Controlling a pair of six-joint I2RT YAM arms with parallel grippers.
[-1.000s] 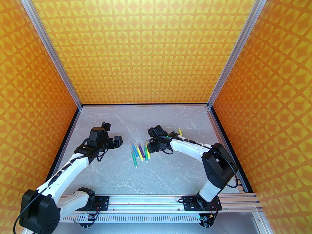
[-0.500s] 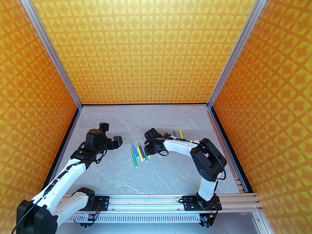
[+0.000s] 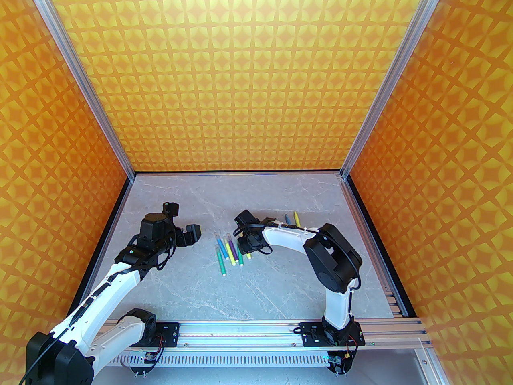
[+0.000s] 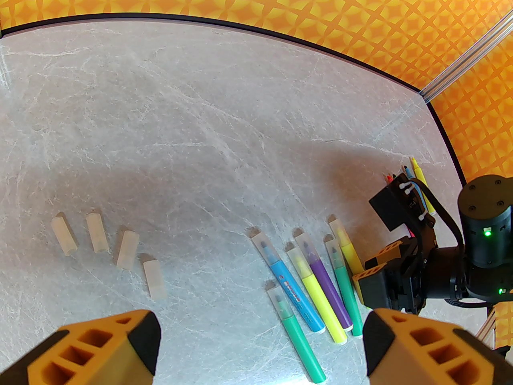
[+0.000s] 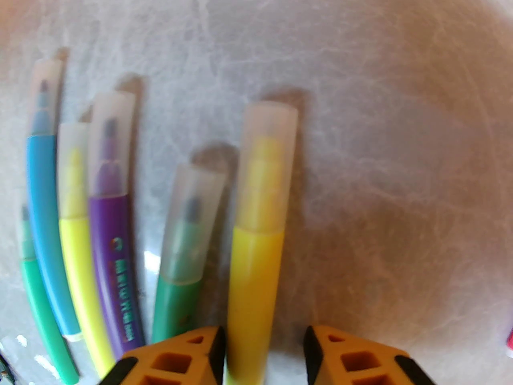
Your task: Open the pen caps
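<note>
Grey marble-patterned bench [image 3: 280, 291], enclosed by orange patterned walls. The orange-fingered left claw [image 4: 260, 335] hangs wide open and empty above the bench, near a row of six slim capped marker pens [image 4: 326, 291] in green, blue, yellow and purple. The right claw [image 5: 264, 347] sits low over the row's right end. It is partly open, with its fingers straddling the orange-yellow pen barrel [image 5: 254, 279] but not clamping it. That pen's translucent whitish cap [image 5: 266, 167] is on. Four loose whitish caps [image 4: 127, 249] lie well to the left. The neighbouring green pen [image 5: 176, 307] lies just beside, so a closing finger could catch it too. The round barrel could also roll free.
</note>
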